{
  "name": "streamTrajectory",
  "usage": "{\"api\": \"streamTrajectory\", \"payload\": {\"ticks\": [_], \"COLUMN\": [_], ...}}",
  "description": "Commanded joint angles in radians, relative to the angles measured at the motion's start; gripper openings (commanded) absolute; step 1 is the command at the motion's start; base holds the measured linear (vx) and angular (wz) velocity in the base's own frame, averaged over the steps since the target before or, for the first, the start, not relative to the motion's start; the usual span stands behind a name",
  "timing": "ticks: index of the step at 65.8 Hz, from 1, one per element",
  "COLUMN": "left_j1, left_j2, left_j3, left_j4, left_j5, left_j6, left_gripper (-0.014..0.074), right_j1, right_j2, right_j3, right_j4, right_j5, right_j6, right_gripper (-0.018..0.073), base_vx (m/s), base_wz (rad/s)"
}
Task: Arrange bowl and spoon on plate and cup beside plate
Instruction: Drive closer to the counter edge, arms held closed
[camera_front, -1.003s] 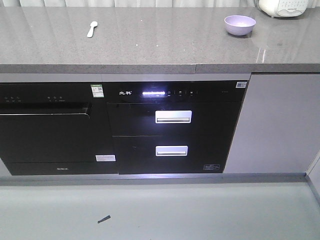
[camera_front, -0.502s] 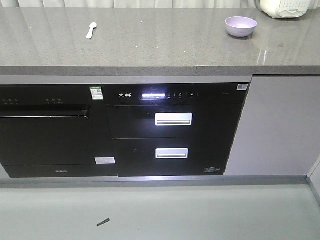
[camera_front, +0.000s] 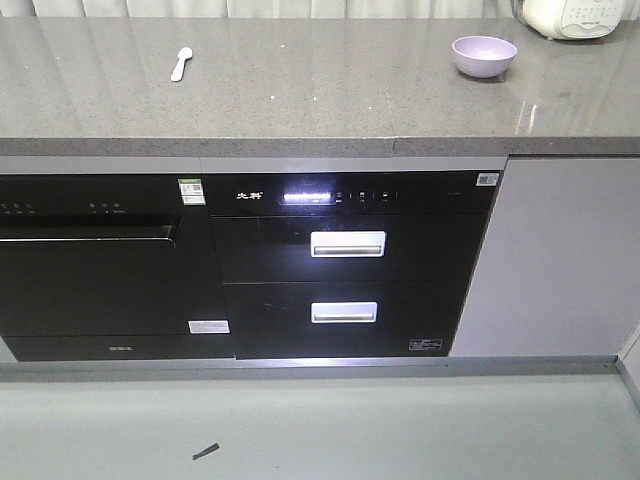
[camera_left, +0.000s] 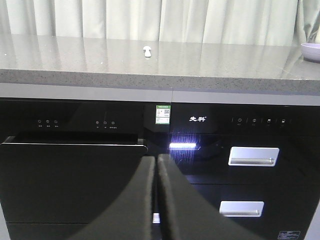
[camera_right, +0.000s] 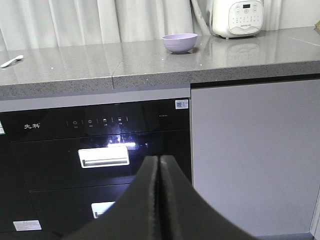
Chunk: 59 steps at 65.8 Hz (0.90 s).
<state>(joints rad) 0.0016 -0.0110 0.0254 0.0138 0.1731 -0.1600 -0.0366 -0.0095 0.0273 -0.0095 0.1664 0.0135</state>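
Note:
The lavender bowl (camera_front: 484, 55) (camera_right: 179, 42) stands on the grey countertop (camera_front: 300, 90) at the far right. Its rim also shows at the edge of the left wrist view (camera_left: 311, 50). The pale spoon (camera_front: 181, 62) (camera_left: 147, 51) (camera_right: 11, 60) lies on the counter at the far left. Plate and cup are out of view. My left gripper (camera_left: 156, 159) is shut and empty, above counter height, facing the black appliances. My right gripper (camera_right: 159, 159) is also shut and empty, facing the cabinet front. Neither gripper shows in the front view.
A white rice cooker (camera_right: 236, 17) stands at the counter's back right, behind the bowl. Below the counter are a black dishwasher (camera_front: 95, 260), a black two-drawer appliance (camera_front: 345, 265) with a lit panel, and a grey cabinet door (camera_front: 560, 250). Curtains (camera_left: 150, 20) hang behind.
The front view has shifted: the counter and appliances sit slightly lower in the frame than a second ago. Bowl and spoon have not moved on the counter.

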Motion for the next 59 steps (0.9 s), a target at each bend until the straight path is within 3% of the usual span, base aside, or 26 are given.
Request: {"api": "streamTrajectory", "payload": {"ticks": [1, 59], "left_j1": [0.0, 0.0], "left_j2": [-0.017, -0.017], "left_j3": [0.03, 0.03], "left_j4": [0.0, 0.0], "left_j5": [-0.07, -0.07], "left_j6": [-0.01, -0.01], "left_gripper": [-0.0006, -0.0006], "right_j1": [0.001, 0.001], "right_j2": [-0.014, -0.014], "right_j3": [0.016, 0.016], "right_j4": [-0.011, -0.011], "right_j5": [-0.07, -0.071], "right_j6": [-0.001, -0.001], "right_gripper": [-0.0005, -0.0005], "base_vx": [0.04, 0.05], "base_wz": [0.01, 0.01]}}
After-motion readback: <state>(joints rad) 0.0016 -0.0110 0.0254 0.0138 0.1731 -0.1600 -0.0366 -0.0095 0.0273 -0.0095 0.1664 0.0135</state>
